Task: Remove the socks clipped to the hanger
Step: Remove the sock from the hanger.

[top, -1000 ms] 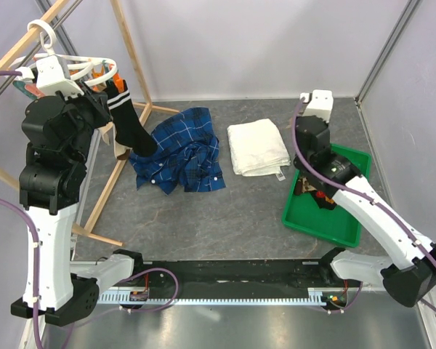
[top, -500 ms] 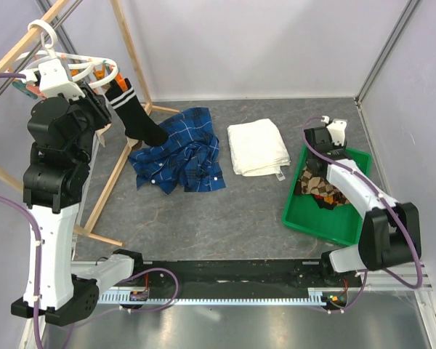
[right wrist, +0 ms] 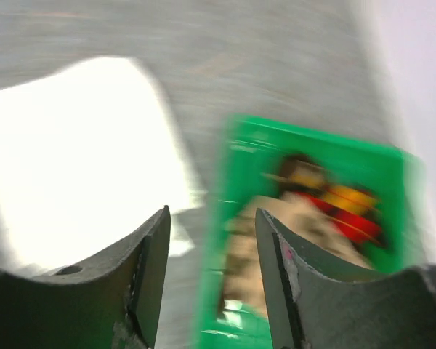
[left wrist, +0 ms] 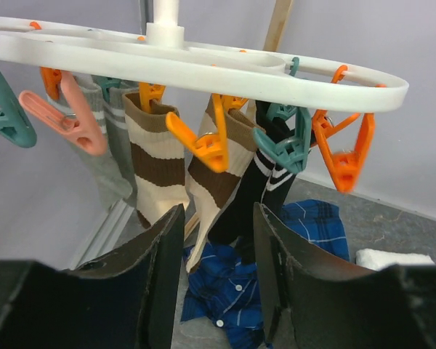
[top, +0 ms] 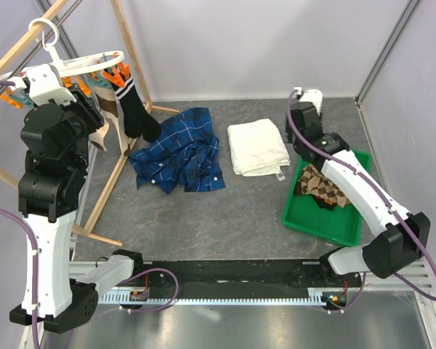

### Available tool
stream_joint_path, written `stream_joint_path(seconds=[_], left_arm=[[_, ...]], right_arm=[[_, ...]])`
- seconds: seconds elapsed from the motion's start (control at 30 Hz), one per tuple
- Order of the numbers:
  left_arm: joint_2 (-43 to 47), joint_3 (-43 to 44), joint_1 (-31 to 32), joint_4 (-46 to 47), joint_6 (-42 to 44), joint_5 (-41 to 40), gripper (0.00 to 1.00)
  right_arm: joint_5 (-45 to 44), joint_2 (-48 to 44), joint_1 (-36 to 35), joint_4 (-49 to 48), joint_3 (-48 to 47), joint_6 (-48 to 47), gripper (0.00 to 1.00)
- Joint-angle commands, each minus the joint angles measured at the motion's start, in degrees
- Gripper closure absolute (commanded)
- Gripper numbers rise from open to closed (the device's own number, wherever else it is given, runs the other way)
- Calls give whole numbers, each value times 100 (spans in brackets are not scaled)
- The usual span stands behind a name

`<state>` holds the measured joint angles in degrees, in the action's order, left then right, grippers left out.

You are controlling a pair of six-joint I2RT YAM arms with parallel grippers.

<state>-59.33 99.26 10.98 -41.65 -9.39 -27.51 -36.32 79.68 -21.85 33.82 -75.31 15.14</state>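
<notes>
The white round hanger [top: 94,59] hangs from the wooden rack at the far left, with orange and teal clothespins under its ring [left wrist: 203,65]. Several socks are clipped to it: a black sock with white stripes [top: 134,109] [left wrist: 256,182], two beige socks with brown bands [left wrist: 156,156], and a grey one [left wrist: 109,145]. My left gripper [left wrist: 218,218] is open just below and in front of them, touching none. My right gripper [right wrist: 212,218] is open and empty above the tray's back-left corner. A brown checkered sock [top: 321,187] [right wrist: 276,240] lies in the tray.
The green tray [top: 349,225] sits at the right. A blue plaid shirt [top: 182,149] lies crumpled on the grey floor under the socks, and a folded white towel [top: 256,147] lies between shirt and tray. Wooden rack poles [top: 128,54] slant across the left side.
My right gripper opened, left the checkered sock in the tray and rose toward the back. My left jaws widened, and the black sock swung back to hang straighter.
</notes>
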Motion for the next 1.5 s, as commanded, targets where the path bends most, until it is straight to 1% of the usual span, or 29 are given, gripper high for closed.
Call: stream_joint_path(seconds=[0.0, 0.03, 0.07, 0.1, 0.13, 0.2, 0.23, 0.27, 0.3, 0.33, 0.4, 0.43, 0.47, 0.5, 0.57, 0.63, 0.7, 0.77, 0.83, 0.87, 0.9, 0.93, 1.03, 1.13, 1.17, 1.23, 1.3, 1.4, 1.47], left_arm=[[44, 67, -17, 104, 236, -220, 51], [44, 58, -17, 104, 244, -229, 50], [44, 67, -17, 104, 262, -246, 50], [53, 76, -17, 104, 271, -272, 50], [53, 76, -17, 113, 297, -299, 50], [53, 67, -17, 113, 323, -387, 50], [53, 93, -17, 104, 350, -413, 50], [36, 102, -17, 113, 350, -448, 50], [36, 119, -17, 113, 350, -449, 50], [18, 137, -17, 113, 350, -449, 49], [1, 146, -17, 113, 350, -510, 49], [0, 155, -17, 104, 359, -527, 49], [-17, 146, -17, 122, 367, -580, 49], [-43, 172, -17, 122, 402, -589, 48], [-87, 216, -17, 122, 429, -677, 48], [-131, 278, -17, 139, 473, -738, 48], [-158, 383, -17, 166, 534, -756, 48], [-201, 444, -17, 192, 578, -809, 48], [-210, 524, -17, 227, 649, -835, 48], [-228, 541, -17, 236, 666, -844, 48], [-228, 568, -17, 262, 710, -888, 48], [-228, 577, -17, 262, 728, -905, 48], [-237, 568, -17, 315, 781, -932, 48], [-228, 533, -17, 306, 754, -879, 48], [-228, 524, -17, 315, 745, -870, 48], [-246, 550, -17, 315, 798, -905, 48], [-263, 577, -17, 359, 851, -984, 48], [-298, 594, -17, 429, 930, -1011, 48], [-325, 664, -26, 429, 930, -1002, 47]], right_arm=[[1599, -58, -984, -980, -317, -335, 42], [1854, 3, -1162, -1548, -335, -371, 41], [2256, 39, -1329, -1920, -318, -371, 41], [2452, 65, -1644, -2315, -283, -362, 40], [2619, 144, -1787, -3154, -248, -380, 39], [3005, 310, -2164, -4002, -247, -476, 37], [3060, 555, -2288, -4668, -282, -598, 36], [3078, 705, -2420, -4918, -439, -982, 35], [3095, 855, -2621, -5112, -563, -1152, 34], [3139, 1222, -2693, -5340, -721, -1275, 33], [3332, 1601, -2755, -5456, -1265, -1390, 32], [3620, 1960, -2764, -5613, -1441, -1382, 31], [3832, 2129, -2764, -5728, -1713, -1399, 28], [4164, 2453, -2764, -5999, -1828, -1460, 26], [4482, 2884, -2772, -6299, -2092, -1461, 22], [4886, 3166, -2764, -6721, -2329, -1636, 20], [5011, 3578, -2781, -6941, -2532, -1593, 18], [5090, 3991, -2799, -6960, -2936, -1558, 16], [5125, 4221, -2825, -7134, -3173, -1514, 13], [5178, 4431, -2825, -7292, -3192, -1514, 13], [5239, 4529, -2834, -7650, -3218, -1514, 13], [5292, 4626, -2851, -7802, -3279, -1357, 12], [5433, 5143, -2895, -7970, -3648, -1417, 12], [5329, 5504, -2913, -8189, -3930, -1382, 11], [5302, 5575, -2913, -8434, -3956, -1373, 11], [5240, 5777, -2948, -8410, -4166, -1461, 11], [4864, 5918, -2983, -8313, -4334, -1767, 11], [4214, 6155, -3010, -8295, -4562, -1917, 11], [3958, 6287, -3001, -8243, -4825, -1962, 11]])
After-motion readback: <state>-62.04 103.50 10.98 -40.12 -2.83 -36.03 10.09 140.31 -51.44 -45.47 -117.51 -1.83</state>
